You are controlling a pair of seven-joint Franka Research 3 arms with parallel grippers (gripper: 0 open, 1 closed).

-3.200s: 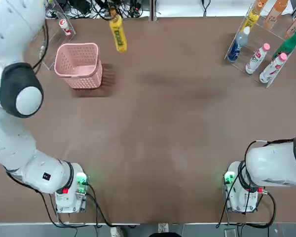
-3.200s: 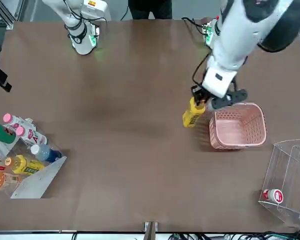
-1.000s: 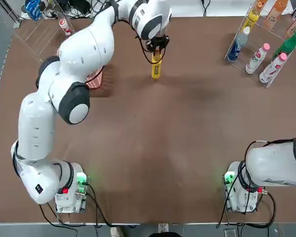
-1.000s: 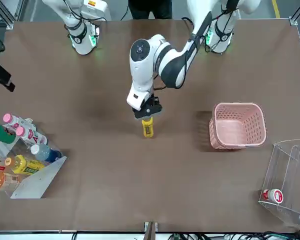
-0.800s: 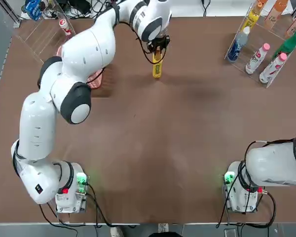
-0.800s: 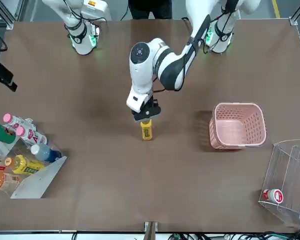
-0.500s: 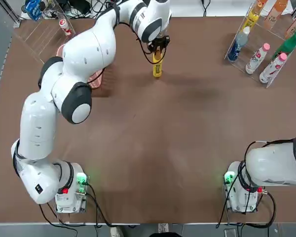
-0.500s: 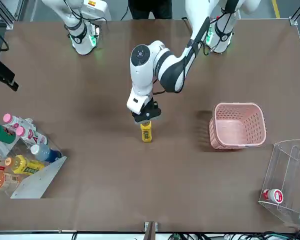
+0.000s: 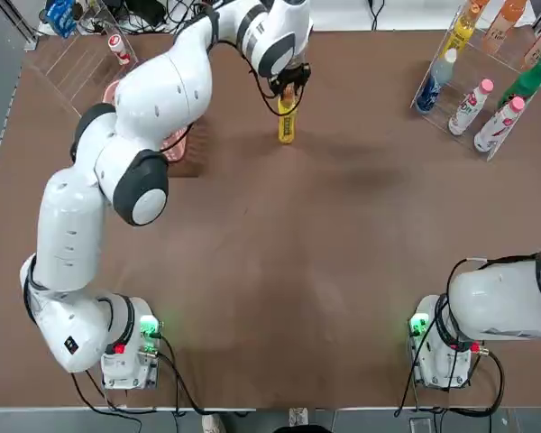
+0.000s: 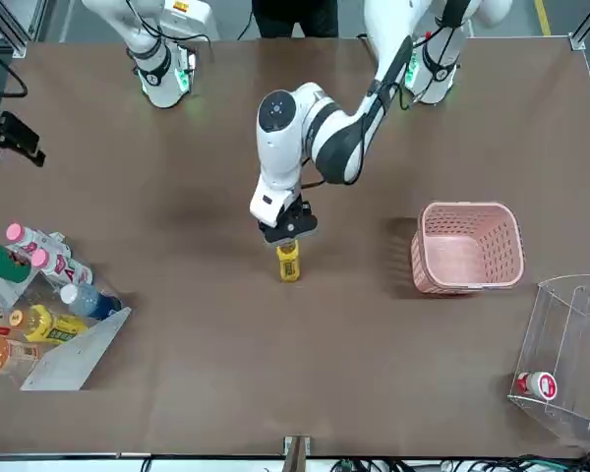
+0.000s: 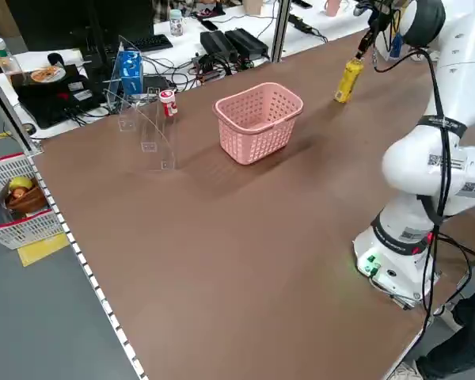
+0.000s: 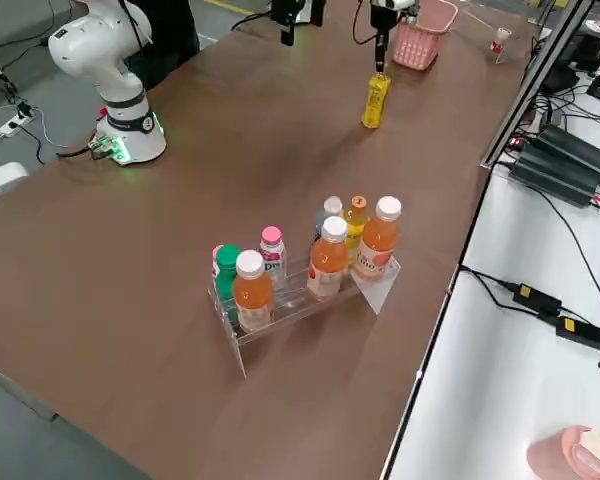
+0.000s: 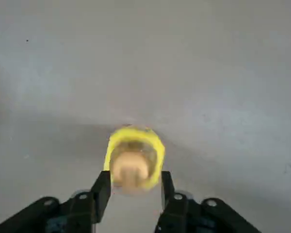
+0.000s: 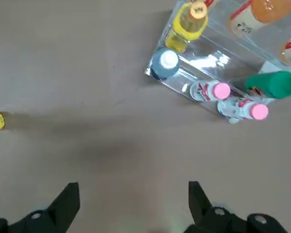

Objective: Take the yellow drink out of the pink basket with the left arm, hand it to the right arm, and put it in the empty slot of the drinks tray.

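The yellow drink stands upright on the table, right of the pink basket and well clear of it. My left gripper is directly above the drink and opening around its cap. In the left wrist view both fingers are on either side of the neck of the yellow drink. My right gripper hovers high near the drinks tray, open and holding nothing. The right wrist view looks down past its spread fingers at the drinks tray, which holds several bottles.
A clear acrylic stand holding a small red-and-white bottle sits at the far corner beyond the basket. The left arm arches over the pink basket. Cables and boxes lie past the table's far edge.
The left gripper carried the yellow drink from beside the basket to the table's middle and lowered it until it stood upright. The right gripper has shifted slightly near the tray.
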